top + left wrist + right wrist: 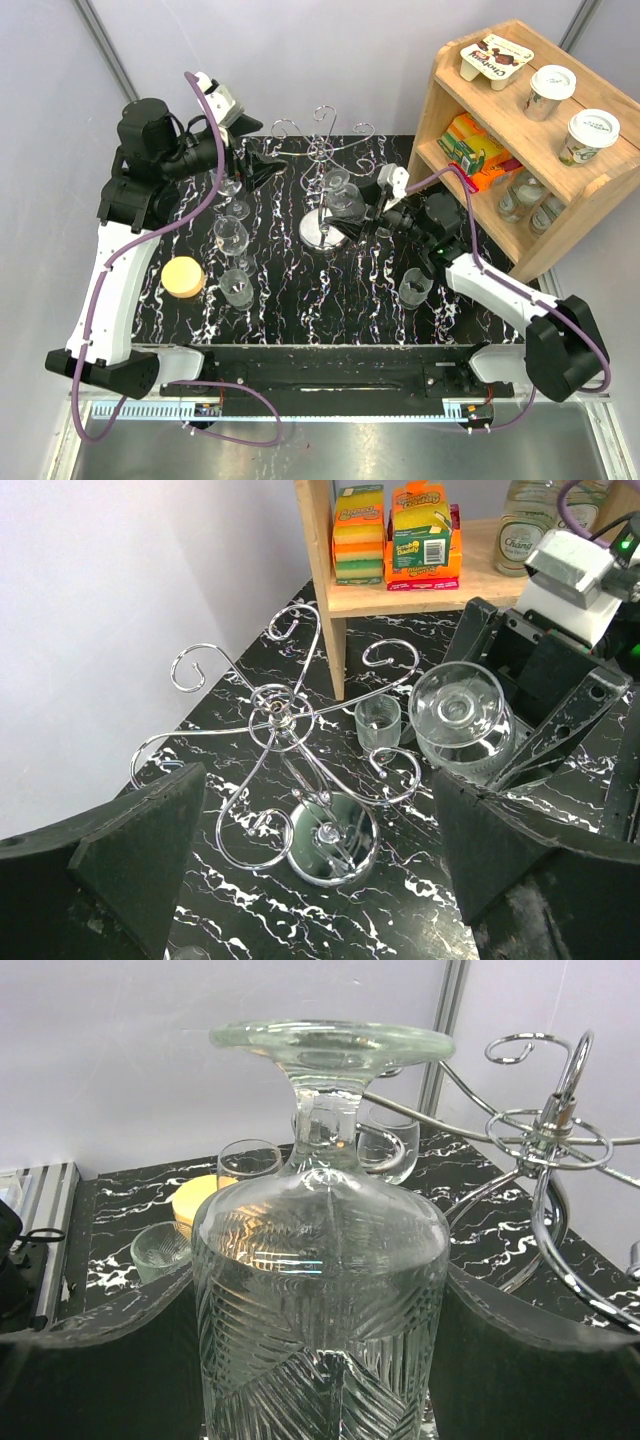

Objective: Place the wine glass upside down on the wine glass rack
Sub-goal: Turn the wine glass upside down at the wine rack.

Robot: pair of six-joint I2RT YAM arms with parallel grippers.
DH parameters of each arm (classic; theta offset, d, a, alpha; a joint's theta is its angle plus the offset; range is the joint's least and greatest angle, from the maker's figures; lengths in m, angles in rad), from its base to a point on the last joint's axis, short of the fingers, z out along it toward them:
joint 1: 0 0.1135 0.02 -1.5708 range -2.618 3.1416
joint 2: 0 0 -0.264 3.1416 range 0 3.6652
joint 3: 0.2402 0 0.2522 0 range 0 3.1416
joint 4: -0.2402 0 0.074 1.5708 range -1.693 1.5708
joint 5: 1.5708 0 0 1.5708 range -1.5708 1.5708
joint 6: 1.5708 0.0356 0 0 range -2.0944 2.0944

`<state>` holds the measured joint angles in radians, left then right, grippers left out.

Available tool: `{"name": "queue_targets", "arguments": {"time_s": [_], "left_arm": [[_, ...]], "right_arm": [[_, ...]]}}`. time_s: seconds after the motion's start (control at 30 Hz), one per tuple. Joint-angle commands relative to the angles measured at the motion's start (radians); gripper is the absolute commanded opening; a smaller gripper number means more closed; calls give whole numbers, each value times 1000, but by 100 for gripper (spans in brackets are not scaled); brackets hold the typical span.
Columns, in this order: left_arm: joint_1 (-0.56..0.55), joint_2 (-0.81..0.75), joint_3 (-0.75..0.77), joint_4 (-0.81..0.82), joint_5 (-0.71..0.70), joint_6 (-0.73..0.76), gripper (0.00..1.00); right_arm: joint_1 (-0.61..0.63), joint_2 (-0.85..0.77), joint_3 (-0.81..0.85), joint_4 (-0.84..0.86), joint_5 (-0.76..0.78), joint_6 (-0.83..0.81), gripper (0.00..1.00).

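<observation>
**Fig. Carry step: glass inverted, not yet hung.**

**Grip.** R gripper [320, 1320] is part-open, jaws clamped on the bowl of the wine glass [320, 1260]. Foot is up, rim down, stem approx. upright. L gripper [252, 152] has its jaws spread wide w/ nothing between them. It is poised at the far-left side of the wine glass rack [285, 720].

**Position.** The glass is held off the surface [330, 290], just beside the rack on the shelf side. No view shows it touching a wire.

**Step in hand (judged).** The pick-up and flip look done. What is left is the approach to a curled arm, then the hang.

**Next move calls for:**
- Slide the stem in sideways between the wires of one arm, w/ the foot kept above the wire so it can seat on top.
- Loosen R gripper only once the foot is carried by the wire.
- Thin chrome and clear glass make contact hard to read, so you'd want to go slow.

**What each view adds:**
- **Top view:** gives the whole layout, i.e. both arms, spare glasses [232, 235] left of the rack, an orange disc [184, 277] and the wooden shelf [520, 150]. The wires get lost vs. the marbled surface, and height of glass vs. arms can't be read.
- **L wrist:** looks down on the curls and the disc base [330, 840]. It shows the foot as a round face and the gap to the nearest curl. The grip itself is only partly visible.
- **R wrist:** shows the hold on the bowl and the foot level vs. the rack hub. The rack base is out of frame.
</observation>
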<state>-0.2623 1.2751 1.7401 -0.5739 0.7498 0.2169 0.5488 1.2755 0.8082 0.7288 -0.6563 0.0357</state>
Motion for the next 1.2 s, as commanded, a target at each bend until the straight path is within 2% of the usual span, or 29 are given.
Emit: {"name": "queue_targets", "arguments": {"time_s": [0.0,0.73,1.17], "left_arm": [[3,-14,-1,37,-23,18,99],[5,20,9,37,-10,32,99],[3,44,-17,37,-24,55,99]], "right_arm": [[-1,28,0,238,24,27,0],[-1,220,-1,481,69,21,0],[0,289,68,474,64,108,0]]}}
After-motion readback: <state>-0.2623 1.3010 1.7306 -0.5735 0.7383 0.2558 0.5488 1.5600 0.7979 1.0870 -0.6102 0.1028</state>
